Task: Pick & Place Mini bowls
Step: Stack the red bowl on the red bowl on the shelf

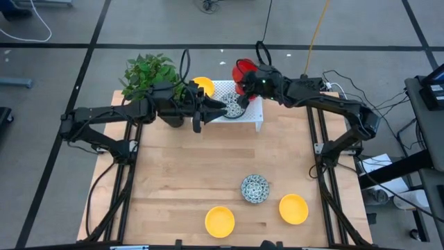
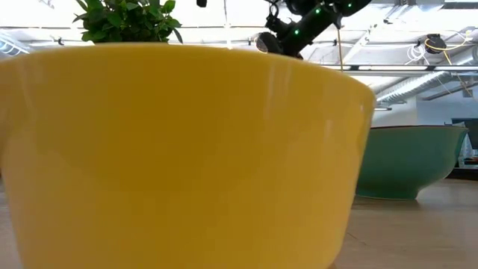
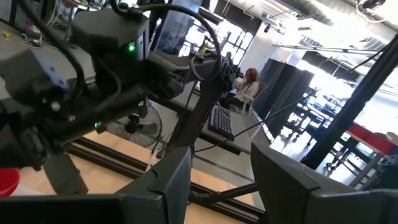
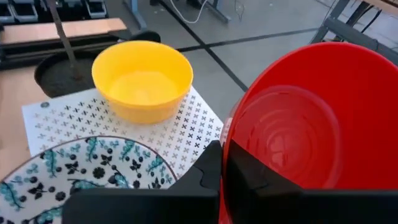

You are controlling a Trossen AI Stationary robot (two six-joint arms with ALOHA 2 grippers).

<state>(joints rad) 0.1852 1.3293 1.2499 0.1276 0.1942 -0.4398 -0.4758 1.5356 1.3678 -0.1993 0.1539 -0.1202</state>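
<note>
The right gripper (image 4: pixel 221 180), pinching a red bowl's (image 4: pixel 298 118) rim above the rack's (image 1: pixel 258 114) right edge at the bench's far side, risks knocking the speckled bowl (image 1: pixel 234 105) the half-spread left gripper (image 1: pixel 216 107) hovers over, since both crowd that rack

yellow bowl (image 2: pixel 179 157) overfilling low view, hiding table, green bowl (image 4: pixel 311 124) cropped

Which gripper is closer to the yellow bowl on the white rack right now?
Left. The left gripper sits just beside the yellow bowl on the white rack. The right gripper, shut on a red bowl, is farther along the rack.
</note>
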